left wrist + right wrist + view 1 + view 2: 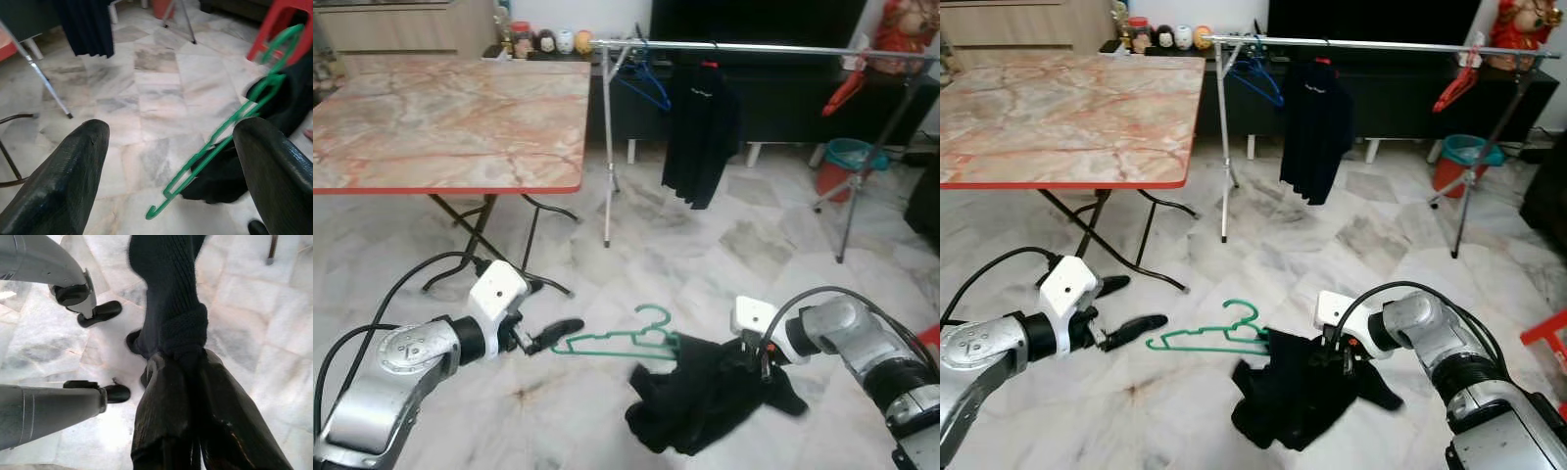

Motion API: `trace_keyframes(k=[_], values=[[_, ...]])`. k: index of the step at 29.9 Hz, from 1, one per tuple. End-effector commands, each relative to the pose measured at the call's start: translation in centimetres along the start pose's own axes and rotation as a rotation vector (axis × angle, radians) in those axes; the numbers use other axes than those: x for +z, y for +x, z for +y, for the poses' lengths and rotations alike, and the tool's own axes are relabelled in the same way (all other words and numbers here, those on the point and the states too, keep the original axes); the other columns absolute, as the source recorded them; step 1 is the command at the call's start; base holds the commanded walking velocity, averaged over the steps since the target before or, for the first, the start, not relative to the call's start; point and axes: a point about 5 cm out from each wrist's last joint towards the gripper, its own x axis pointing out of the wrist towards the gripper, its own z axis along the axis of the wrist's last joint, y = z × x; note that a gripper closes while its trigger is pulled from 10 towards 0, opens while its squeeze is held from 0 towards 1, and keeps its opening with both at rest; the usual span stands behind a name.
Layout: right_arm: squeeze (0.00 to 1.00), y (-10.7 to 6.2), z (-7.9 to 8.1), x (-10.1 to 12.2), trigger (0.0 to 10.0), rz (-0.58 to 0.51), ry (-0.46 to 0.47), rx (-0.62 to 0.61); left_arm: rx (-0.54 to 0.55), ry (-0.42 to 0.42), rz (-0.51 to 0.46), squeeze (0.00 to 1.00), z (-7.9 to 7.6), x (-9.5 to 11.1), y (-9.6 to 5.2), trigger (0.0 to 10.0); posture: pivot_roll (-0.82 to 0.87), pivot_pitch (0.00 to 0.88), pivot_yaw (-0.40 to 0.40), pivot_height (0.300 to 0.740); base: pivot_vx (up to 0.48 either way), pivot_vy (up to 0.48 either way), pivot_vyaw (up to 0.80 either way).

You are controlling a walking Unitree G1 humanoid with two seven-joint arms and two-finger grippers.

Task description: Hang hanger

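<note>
A green hanger (pixel 617 342) floats level above the floor, its far end caught in a black garment (pixel 705 397). My right gripper (pixel 759 357) is shut on that garment, and the knit cloth bunches between its fingers (pixel 166 401) in the right wrist view. At the hanger's near tip, my left gripper (pixel 548 313) is open. In the left wrist view the hanger (pixel 215 142) runs between the fingers (pixel 73 171) without touching them. A metal clothes rail (pixel 754 46) stands at the back, holding a black shirt (pixel 700 127) and a blue hanger (pixel 646 83).
A marble-topped folding table (pixel 440 117) stands at the left, its legs close behind my left arm. A red hanger (pixel 847 88) hangs on the rail's right end, with a teal-lined red bin (pixel 852 157) beneath. A red stool (pixel 1547 338) is at the right edge.
</note>
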Motion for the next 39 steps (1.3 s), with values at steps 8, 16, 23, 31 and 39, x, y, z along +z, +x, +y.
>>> trace_keyframes(k=[8,16,23,31,39], values=[[0.0,-0.9,-0.5,1.5,10.0,-0.065,-0.053,0.039,-0.13,0.02,0.051,0.0,-0.6,0.2,-0.5,10.0,0.11,0.0,-0.025,0.74,0.0,0.0,0.0],[0.0,-0.8,0.4,2.2,10.0,-0.037,-0.128,0.173,-0.32,0.02,0.031,0.0,-2.7,1.1,0.2,10.0,0.11,0.0,-0.029,0.74,0.0,0.0,0.0],[0.0,-0.6,0.0,3.8,10.0,-0.062,-0.175,0.184,-0.384,0.039,0.009,0.0,-3.6,2.2,1.0,10.0,0.11,0.0,-0.03,0.74,0.0,0.0,0.0],[0.0,-0.5,-0.4,6.9,10.0,-0.16,-0.24,0.157,-0.402,0.044,0.018,0.0,-5.2,2.1,2.4,10.0,0.11,0.0,-0.029,0.74,0.0,0.0,0.0],[0.0,-0.7,-0.1,8.1,10.0,-0.205,-0.27,0.183,-0.397,0.048,0.026,0.0,-5.9,2.0,3.2,10.0,0.11,0.0,-0.029,0.74,0.0,0.0,0.0]])
